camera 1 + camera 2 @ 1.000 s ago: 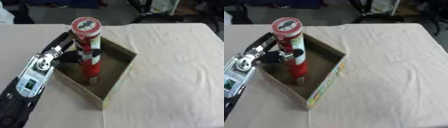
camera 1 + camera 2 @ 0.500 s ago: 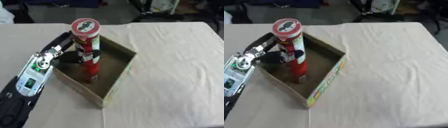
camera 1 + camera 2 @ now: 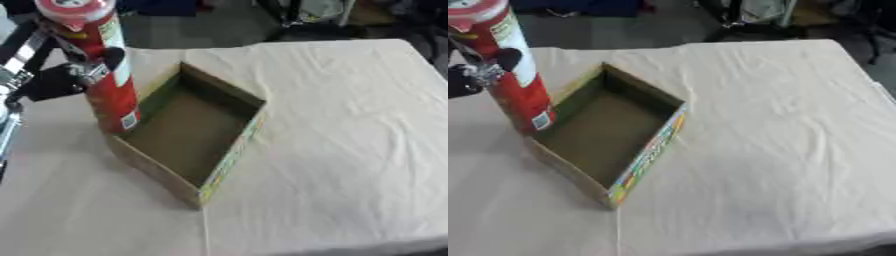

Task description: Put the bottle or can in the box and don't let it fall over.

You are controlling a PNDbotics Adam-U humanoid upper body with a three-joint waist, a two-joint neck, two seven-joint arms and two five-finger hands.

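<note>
Whereas a moment ago the can stood down inside the box, it now hangs upright at the box's near-left corner, its base level with the rim, though part of that shift is the camera moving. The left hand (image 3: 66, 80) has its fingers curled round the middle of the can (image 3: 101, 65), thumb tip showing on the side facing the box. The task therefore looks less finished than before: the can seems lifted out or not yet set down. Just right of the fingers lies the box (image 3: 229, 159), open and bare inside, its wall edge just under the can's base. Beyond it the tablecloth (image 3: 350, 125) is open. The right hand is unseen.
</note>
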